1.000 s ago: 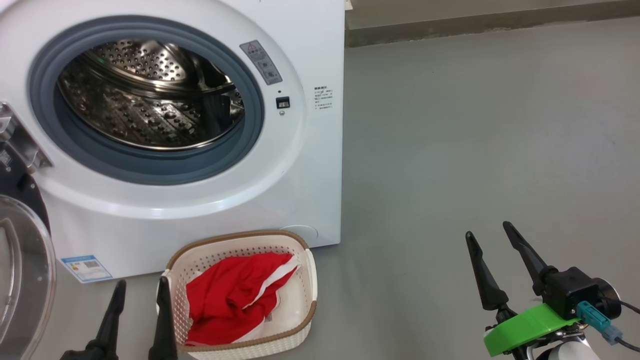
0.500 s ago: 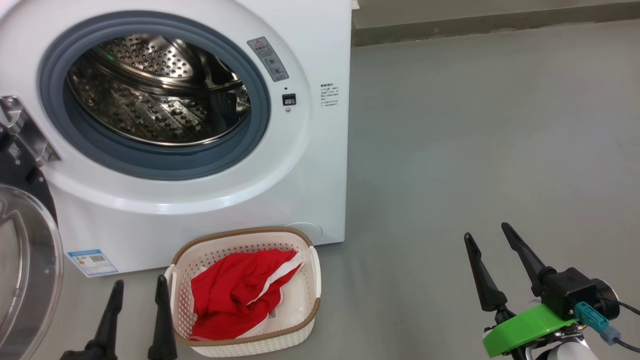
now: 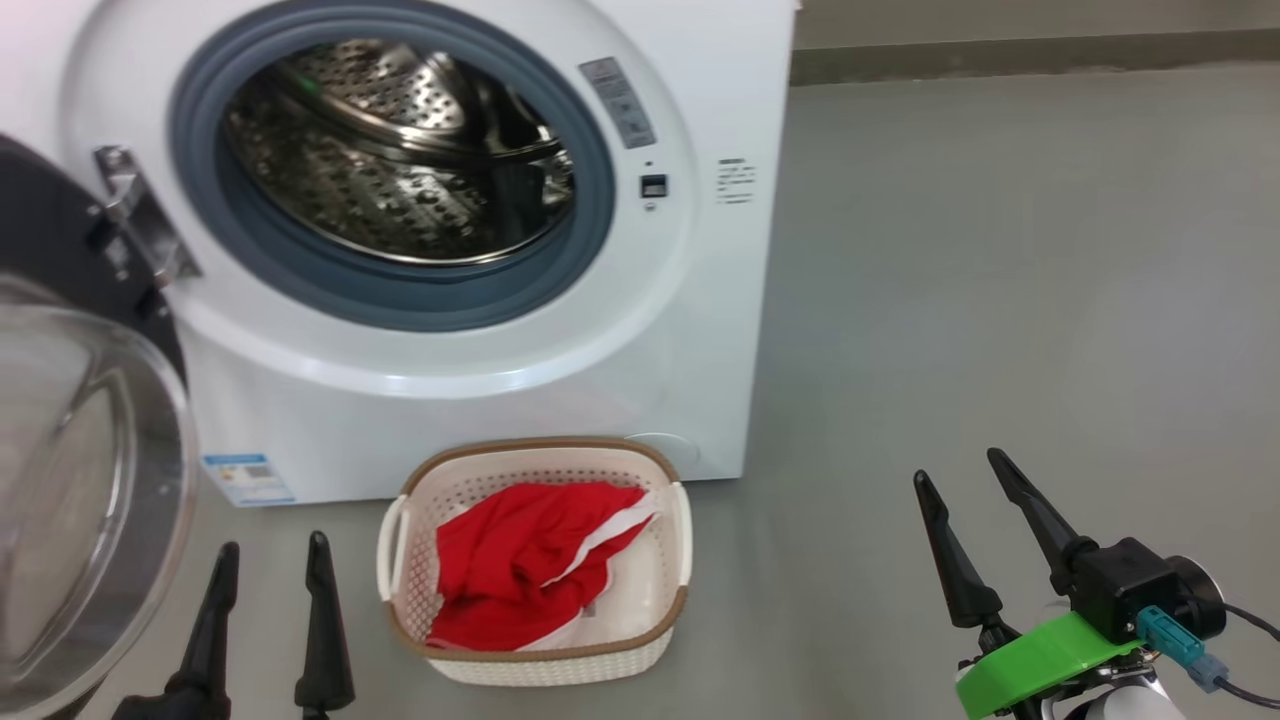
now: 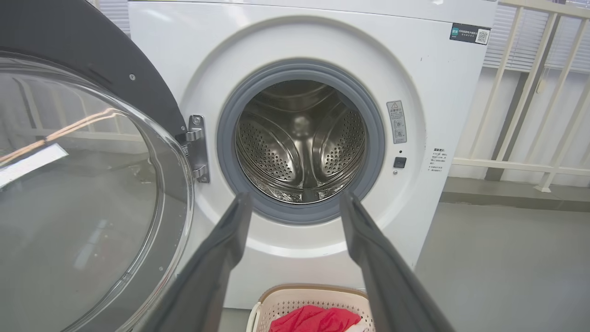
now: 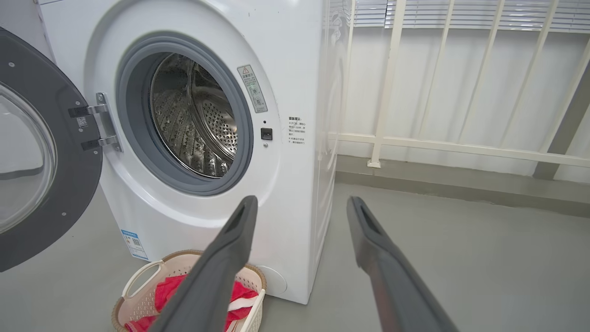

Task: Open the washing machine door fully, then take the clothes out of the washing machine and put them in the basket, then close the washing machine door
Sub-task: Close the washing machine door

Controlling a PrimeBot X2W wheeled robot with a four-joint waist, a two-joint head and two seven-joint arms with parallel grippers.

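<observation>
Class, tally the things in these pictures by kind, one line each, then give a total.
Washing machine: 1
Washing machine door: 1, open
Basket: 1
Heap of red clothes: 1, in the basket
Grippers: 2, left gripper and right gripper, both open
Total: 6

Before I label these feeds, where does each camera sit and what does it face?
Head: above, looking down at the big white front-loading washing machine and cream perforated basket; left gripper, right gripper below.
Left wrist: squarely faces the steel drum; own fingers.
Right wrist: faces it obliquely from the right; own fingers.
All share the red fabric clothes.
</observation>
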